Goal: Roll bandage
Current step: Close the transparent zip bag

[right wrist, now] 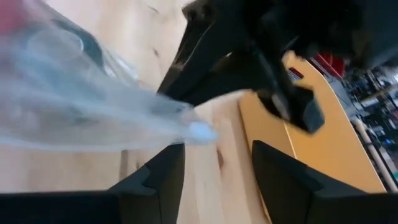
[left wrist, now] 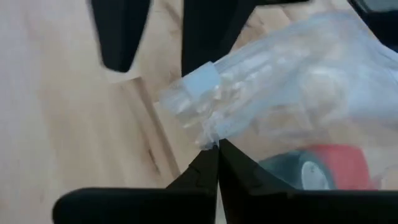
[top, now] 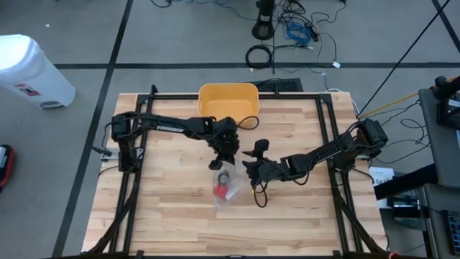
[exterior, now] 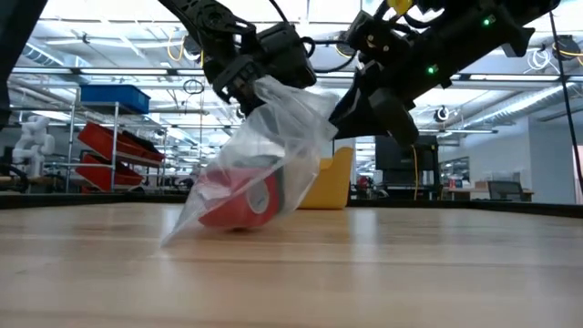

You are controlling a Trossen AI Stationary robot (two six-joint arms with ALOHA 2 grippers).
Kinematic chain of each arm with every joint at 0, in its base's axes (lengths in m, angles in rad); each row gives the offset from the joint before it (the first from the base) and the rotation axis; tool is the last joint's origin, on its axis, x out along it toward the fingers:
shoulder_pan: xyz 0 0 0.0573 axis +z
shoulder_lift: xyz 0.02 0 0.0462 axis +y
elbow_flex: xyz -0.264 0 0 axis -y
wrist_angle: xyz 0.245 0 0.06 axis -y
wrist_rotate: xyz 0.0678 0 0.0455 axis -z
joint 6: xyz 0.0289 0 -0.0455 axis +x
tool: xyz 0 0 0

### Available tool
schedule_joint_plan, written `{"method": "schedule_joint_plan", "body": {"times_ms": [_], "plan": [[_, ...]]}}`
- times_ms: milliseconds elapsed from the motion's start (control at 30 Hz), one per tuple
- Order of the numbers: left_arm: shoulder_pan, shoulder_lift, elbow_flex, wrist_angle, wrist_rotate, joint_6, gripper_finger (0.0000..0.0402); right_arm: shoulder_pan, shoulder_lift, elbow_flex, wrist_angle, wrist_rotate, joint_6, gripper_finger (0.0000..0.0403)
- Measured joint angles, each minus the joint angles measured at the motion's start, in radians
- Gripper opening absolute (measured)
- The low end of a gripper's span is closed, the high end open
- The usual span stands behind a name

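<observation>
A clear plastic bag [exterior: 260, 155] holds a red bandage roll [exterior: 239, 200], also seen from above as the red roll [top: 221, 191]. The bag lies near the table's middle. My left gripper [left wrist: 217, 158] is shut on the bag's upper end. My right gripper [right wrist: 214, 171] is open beside it, on the bag's right in the high view. Its fingers stand on either side of the bag's corner with the white tab [right wrist: 200, 132]; whether they touch it I cannot tell. My left gripper pinches the bag's gathered upper edge [left wrist: 212, 138] between its two fingers, just beside the white tab [left wrist: 202, 81]. The fingers slant down from the table's far left. The bag's upper end is held up off the table, while its lower part with the roll [exterior: 232, 214] rests on the wood.
A yellow bin [top: 228, 101] stands at the table's far edge, behind both grippers. Bare wood [top: 287, 223] stretches toward the near edge. Black frame rails [top: 129, 194] run along the table's left and right sides.
</observation>
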Motion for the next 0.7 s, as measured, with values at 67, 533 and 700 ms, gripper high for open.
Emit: {"method": "schedule_joint_plan", "body": {"times_ms": [67,533,700], "plan": [[0.000,-0.020,0.001,-0.008,-0.034,-0.039,0.0005,0.006,0.000,0.000,-0.024,0.030,0.036,0.0168],[-0.084,-0.312,0.002,-0.163,-0.652,-0.301,0.0001,0.061,-0.203,0.000,-0.243,0.026,0.473,0.0195],[-0.145,-0.349,0.003,-0.207,-0.778,-0.398,0.0001,0.021,-0.331,0.000,-0.141,-0.212,0.500,0.0202]]}}
